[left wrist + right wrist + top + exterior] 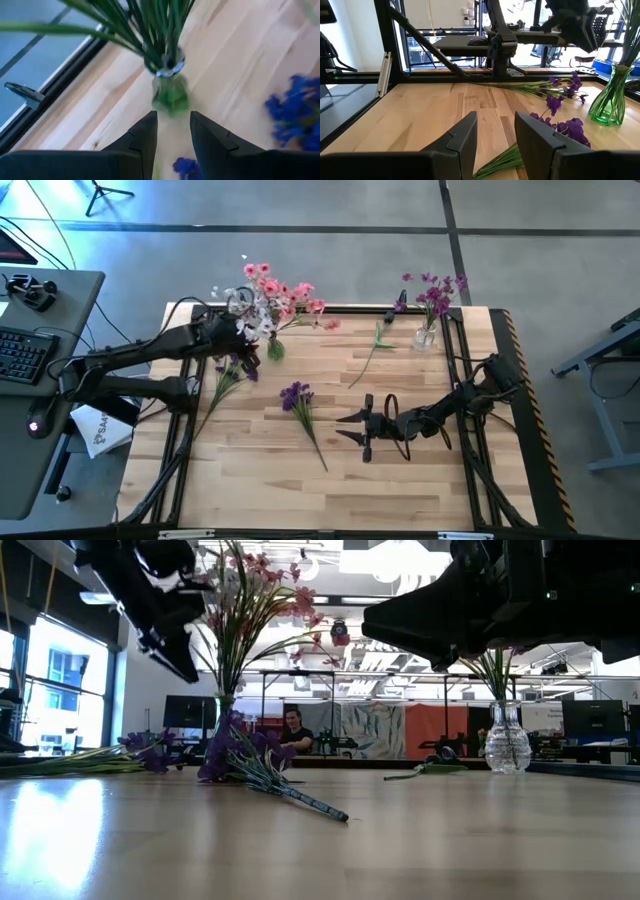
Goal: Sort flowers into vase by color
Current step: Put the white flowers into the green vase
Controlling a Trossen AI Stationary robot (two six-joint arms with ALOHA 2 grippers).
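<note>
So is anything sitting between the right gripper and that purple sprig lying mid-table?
Nothing visible. The right gripper hangs open just beside the purple sprig, with only bare table between them.

The bench (260, 480) has a light wooden plank top inside a dark frame. A green glass vase (275, 348) stands near the far left edge, holding pink and white flowers (275, 295). A clear glass vase (426, 337) stands near the far right corner, holding purple flowers (434, 290). Lying flat on the top: one purple sprig (300, 408) near the centre, another purple sprig (228, 375) near the left edge, and a bare green stem (372, 352) between the two vases.
</note>
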